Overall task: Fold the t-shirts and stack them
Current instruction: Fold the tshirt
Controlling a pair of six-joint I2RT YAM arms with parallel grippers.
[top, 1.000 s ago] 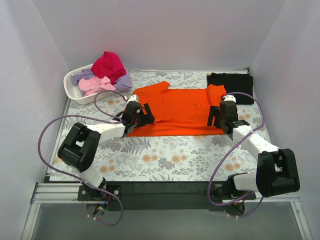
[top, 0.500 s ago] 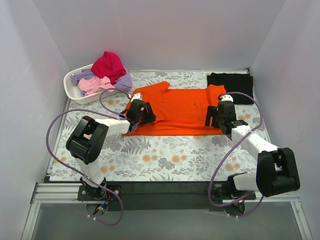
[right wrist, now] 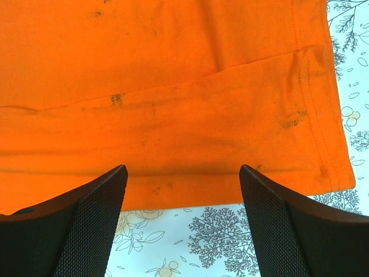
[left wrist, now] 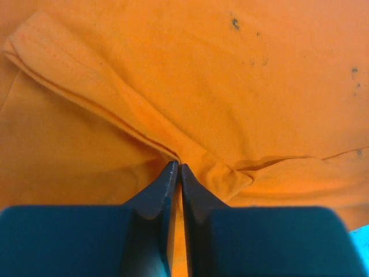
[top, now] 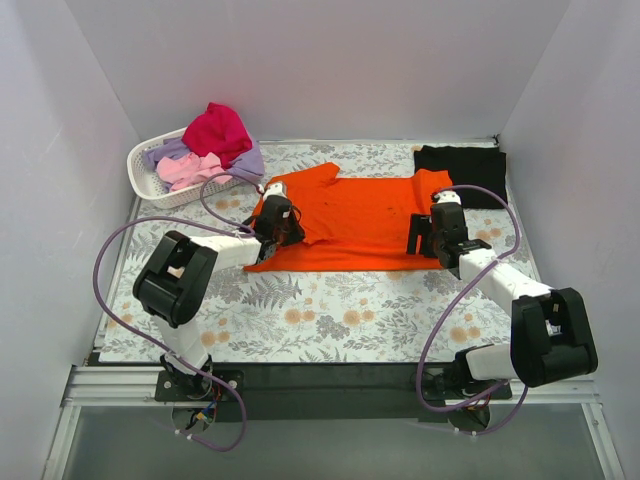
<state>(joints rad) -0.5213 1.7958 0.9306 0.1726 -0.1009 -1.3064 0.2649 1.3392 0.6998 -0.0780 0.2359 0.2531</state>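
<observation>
Orange t-shirt (top: 350,222) is spread flat mid-surface. 1 raised fold at its left end is pinched by the left jaws, closed almost tip to tip. The right jaws are held wide apart over its near edge by the right end, with nothing gripped. 1 black t-shirt (top: 462,162) is folded at the far right corner. Magenta (top: 218,130), pink (top: 190,170) and lavender (top: 245,162) t-shirts are piled in the white basket (top: 140,180) at far left. The surface is covered by a floral cloth (top: 330,310).
</observation>
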